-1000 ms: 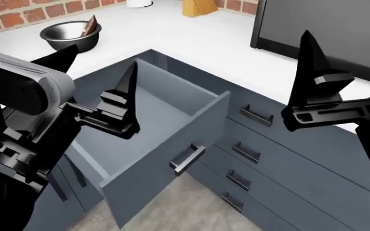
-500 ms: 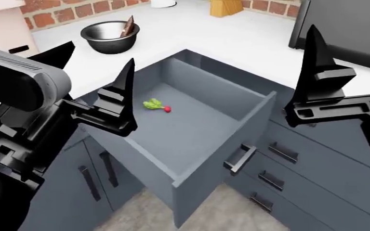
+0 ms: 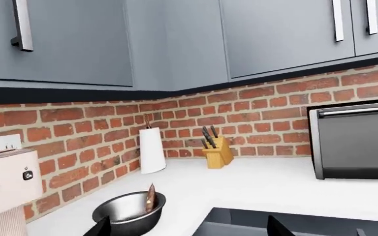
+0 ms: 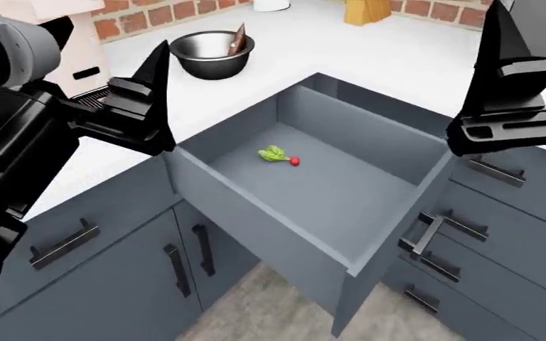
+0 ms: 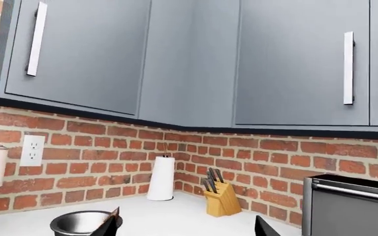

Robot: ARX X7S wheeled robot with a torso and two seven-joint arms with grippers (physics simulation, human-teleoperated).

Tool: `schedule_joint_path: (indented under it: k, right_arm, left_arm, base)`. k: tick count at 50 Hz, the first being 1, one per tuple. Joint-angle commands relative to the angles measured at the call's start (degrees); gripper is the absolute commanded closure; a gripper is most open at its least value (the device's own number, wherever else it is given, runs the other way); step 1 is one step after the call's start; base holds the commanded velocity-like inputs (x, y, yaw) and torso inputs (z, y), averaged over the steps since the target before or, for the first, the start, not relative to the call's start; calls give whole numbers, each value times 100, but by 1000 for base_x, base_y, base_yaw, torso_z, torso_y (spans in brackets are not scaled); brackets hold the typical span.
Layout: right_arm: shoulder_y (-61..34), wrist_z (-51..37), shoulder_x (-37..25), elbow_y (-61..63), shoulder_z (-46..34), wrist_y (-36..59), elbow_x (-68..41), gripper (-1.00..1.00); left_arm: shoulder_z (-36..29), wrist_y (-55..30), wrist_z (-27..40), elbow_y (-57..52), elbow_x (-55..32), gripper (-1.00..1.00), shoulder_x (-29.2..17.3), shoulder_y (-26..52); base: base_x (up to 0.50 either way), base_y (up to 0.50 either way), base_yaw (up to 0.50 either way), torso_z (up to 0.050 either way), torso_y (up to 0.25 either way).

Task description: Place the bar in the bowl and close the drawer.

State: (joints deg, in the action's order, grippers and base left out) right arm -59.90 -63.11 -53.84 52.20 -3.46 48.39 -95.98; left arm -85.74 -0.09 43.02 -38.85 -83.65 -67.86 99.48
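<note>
The dark steel bowl [image 4: 207, 57] stands on the white counter behind the drawer. The brown bar [image 4: 238, 39] leans upright inside it against the rim. Both also show in the left wrist view, bowl [image 3: 126, 214] and bar [image 3: 151, 197], and in the right wrist view, bowl [image 5: 77, 224] and bar [image 5: 114, 213]. The large slate drawer [image 4: 349, 199] is pulled wide open, and a red radish with green leaves [image 4: 278, 155] lies inside. My left gripper [image 4: 107, 60] is open and empty, above the counter left of the drawer. My right gripper [image 4: 539, 64] is open and empty, above the drawer's right side.
A pinkish coffee machine [image 3: 2, 184] stands left of the bowl. A paper towel roll [image 3: 151, 150], a knife block [image 3: 216, 152] and a dark oven [image 3: 356, 142] stand along the brick wall. Smaller drawers with black handles [image 4: 486, 170] are at the right. Cabinet doors [image 4: 188, 263] are below.
The head view has shifted, so the bowl and the open drawer now sit further right and more centred. Both grippers stay open and raised. The radish stays in the drawer.
</note>
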Motion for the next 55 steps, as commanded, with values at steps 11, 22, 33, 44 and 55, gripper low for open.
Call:
schedule_joint_path:
  k: [11, 22, 33, 44, 55]
  right_arm:
    - [-2161, -497, -321, -837, -560, 581, -994, -100]
    - [-2662, -603, -384, -1114, -682, 636, -1333, -100]
    - [-2729, -630, -411, -1103, -699, 628, -1392, -100]
    - [-2703, -629, -435, -1089, -694, 609, -1364, -100]
    - [-2705, -655, -446, -1080, -722, 603, -1346, -100]
  left_arm:
    - [587, -761, 92, 246, -487, -100, 148, 970]
    - [691, -1061, 139, 246, -571, -100, 153, 1234]
    - [728, -1092, 137, 220, -569, -100, 147, 1227]
    - [757, -1115, 113, 247, -560, -100, 151, 1210]
    - [785, -1168, 97, 250, -571, -100, 152, 1220]
  base:
    - [0, 0, 0, 0, 0]
    - [139, -153, 0, 0, 0]
    - [336, -370, 0, 0, 0]
    - [336, -370, 0, 0, 2]
    - [336, -370, 0, 0, 2]
